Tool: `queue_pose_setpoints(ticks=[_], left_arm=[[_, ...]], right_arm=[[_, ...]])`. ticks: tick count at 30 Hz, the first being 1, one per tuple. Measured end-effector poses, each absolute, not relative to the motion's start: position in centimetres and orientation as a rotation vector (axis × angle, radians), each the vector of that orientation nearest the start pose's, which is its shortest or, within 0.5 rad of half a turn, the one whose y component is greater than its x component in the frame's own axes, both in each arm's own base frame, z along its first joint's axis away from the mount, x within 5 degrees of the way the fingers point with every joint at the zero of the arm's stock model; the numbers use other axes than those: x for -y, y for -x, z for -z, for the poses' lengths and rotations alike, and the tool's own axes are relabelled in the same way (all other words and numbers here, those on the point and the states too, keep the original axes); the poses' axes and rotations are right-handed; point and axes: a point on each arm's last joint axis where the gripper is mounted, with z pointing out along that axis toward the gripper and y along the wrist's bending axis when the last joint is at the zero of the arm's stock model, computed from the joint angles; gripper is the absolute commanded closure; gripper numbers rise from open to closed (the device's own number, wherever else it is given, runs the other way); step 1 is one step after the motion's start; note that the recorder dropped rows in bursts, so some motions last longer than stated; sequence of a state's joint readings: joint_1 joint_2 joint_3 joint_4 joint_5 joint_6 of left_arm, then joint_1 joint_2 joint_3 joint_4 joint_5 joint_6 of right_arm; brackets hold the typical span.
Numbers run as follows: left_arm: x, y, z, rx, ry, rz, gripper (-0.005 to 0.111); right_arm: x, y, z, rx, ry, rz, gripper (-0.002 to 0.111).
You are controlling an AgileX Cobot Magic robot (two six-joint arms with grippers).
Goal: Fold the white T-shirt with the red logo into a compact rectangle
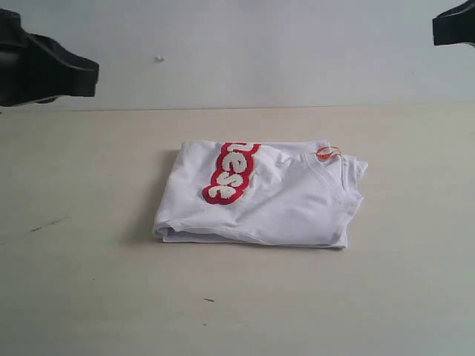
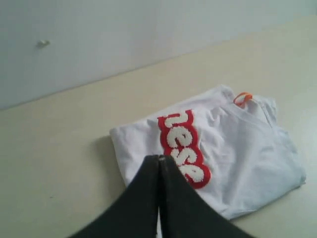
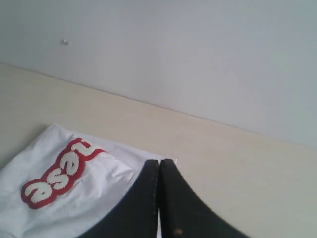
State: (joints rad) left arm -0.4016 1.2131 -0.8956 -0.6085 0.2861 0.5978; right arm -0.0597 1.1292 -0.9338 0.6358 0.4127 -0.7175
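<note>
White shirt point(image 1: 289, 208), folded into a compact, roughly rectangular stack, flat on the table point(image 1: 74, 297) near its middle. Stacked layers visible along the near edge. Fabric lightly wrinkled, edge on the exterior view's right slightly uneven. Red logo point(image 1: 231, 172) face up on the top layer, in the left half, running from far edge toward near. Only fuzzy white letters "ese" readable, strip cut off at the far fold. Small orange tag point(image 1: 327, 153) at the far right corner.

The red logo point(image 1: 230, 173) showed only its last few letters; the rest was folded out of sight within the white T-shirt point(image 1: 289, 204). The left arm point(image 1: 37, 67), upper left, and right arm point(image 1: 454, 26), upper right, were cropped by the frame's edges.
</note>
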Motion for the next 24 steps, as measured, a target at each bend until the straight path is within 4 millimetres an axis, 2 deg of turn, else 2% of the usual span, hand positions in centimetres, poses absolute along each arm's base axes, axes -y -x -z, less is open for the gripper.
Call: queue_pose_setpoints(ticks=[6, 11, 18, 24], left_arm=[[9.3, -19.1, -35.0, -1.820, -0.432, 0.414, 0.107], [7.3, -14.5, -37.5, -1.641, -0.393, 0.421, 0.107], [5.1, -9.8, -38.3, -1.478, -0.355, 0.426, 0.107], [3.6, -6.6, -38.1, -1.360, -0.324, 0.427, 0.107]], right_arm=[[-0.5, -19.5, -36.4, -1.815, 0.128, -0.089, 0.108], [-0.8, -14.0, -39.1, -1.602, 0.086, -0.097, 0.108], [-1.3, -9.0, -40.7, -1.451, 0.116, -0.099, 0.108], [-1.5, -5.2, -39.8, -1.353, 0.119, -0.094, 0.108]])
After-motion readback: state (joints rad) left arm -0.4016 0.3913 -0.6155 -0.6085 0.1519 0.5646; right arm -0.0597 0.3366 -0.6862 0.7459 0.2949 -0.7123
